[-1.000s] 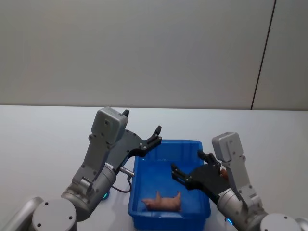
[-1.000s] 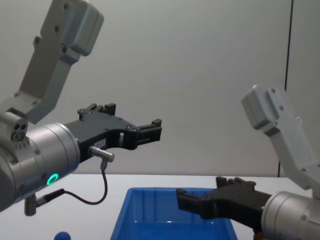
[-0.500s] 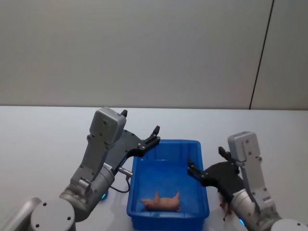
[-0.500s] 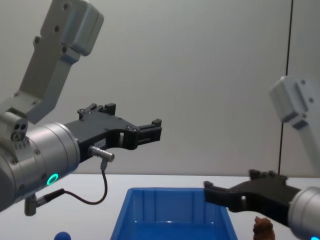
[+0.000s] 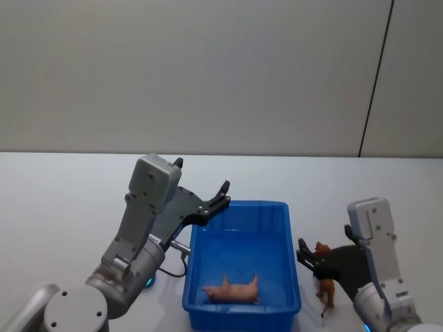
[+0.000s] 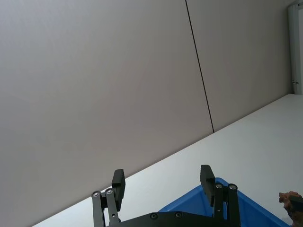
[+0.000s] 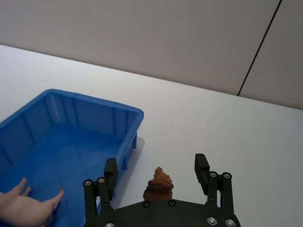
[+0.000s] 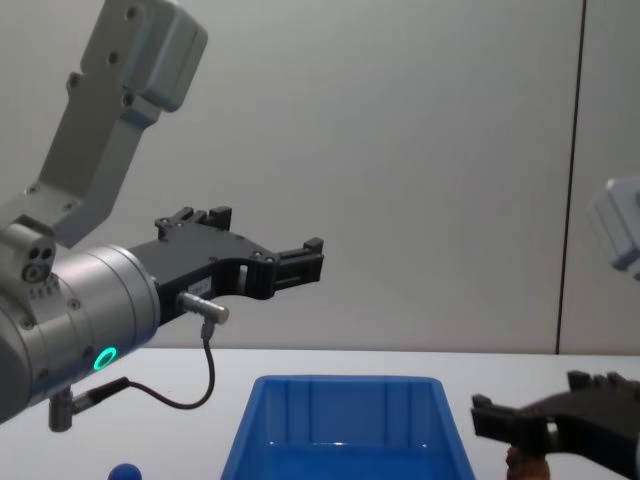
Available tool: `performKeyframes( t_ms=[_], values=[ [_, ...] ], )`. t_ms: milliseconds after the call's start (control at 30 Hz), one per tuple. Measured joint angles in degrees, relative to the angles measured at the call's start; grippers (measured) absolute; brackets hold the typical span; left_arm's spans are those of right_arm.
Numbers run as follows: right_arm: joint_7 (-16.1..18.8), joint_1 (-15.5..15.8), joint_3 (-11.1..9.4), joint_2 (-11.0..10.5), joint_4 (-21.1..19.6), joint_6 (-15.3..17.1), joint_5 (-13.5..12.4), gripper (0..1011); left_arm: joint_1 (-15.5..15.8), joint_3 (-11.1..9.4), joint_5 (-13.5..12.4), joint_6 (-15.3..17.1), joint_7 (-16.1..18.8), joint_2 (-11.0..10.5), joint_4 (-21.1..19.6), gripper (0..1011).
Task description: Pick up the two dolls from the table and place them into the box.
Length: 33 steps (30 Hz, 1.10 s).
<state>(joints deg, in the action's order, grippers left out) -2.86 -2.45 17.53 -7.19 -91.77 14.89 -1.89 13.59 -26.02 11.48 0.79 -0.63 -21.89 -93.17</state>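
Box [image 5: 242, 250], bright blue w/ ribbed sloping walls, sits on white table [image 5: 55, 200] between the two arms.

Pink doll [image 5: 233, 290] is inside the box, lying on its side on the floor, close to the box's near wall, legs sticking out. Nothing touching it.

Brown doll [image 5: 322, 248], shaggy, is outside the box, on the table just beside the box's right wall, roughly level w/ the box's middle. The chest view shows it low at the box's right, partly covered by the gripper.

R gripper [image 7: 155, 164] is right of the box, down low near the tabletop, fingers spread wide, one each side of the brown doll. Its wrist view shows a gap between doll and each finger, so it's released and not gripping. The doll sits back toward the palm end, and I can't tell if it touches the gripper body there.

L gripper [image 6: 162, 173] is over the box's far left corner, well above the rim, pointing across toward the box's far wall. Fingers are apart w/ nothing between them. Its arm comes up from the table left of the box, w/ a black cable looping under the wrist.

Small rounded blue thing [image 8: 123, 471] is on the table left of the box, apart from it, at the bottom edge of the chest view.
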Motion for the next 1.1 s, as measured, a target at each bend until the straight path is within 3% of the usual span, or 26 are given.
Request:
performKeyframes(
  t_ms=[833,1067,1100],
  values=[
    [-1.4,1.1,-0.6,0.4,3.3,5.7,-1.4,998,0.0,0.0,0.0,0.0,0.0,0.0,0.0,1001],
    [-0.5,1.1,-0.6,0.8,4.5,6.2,-2.2,855,0.0,0.0,0.0,0.0,0.0,0.0,0.0,1001],
    [-0.4,1.1,-0.6,0.9,4.7,6.3,-2.3,796,0.0,0.0,0.0,0.0,0.0,0.0,0.0,1001]
  ],
)
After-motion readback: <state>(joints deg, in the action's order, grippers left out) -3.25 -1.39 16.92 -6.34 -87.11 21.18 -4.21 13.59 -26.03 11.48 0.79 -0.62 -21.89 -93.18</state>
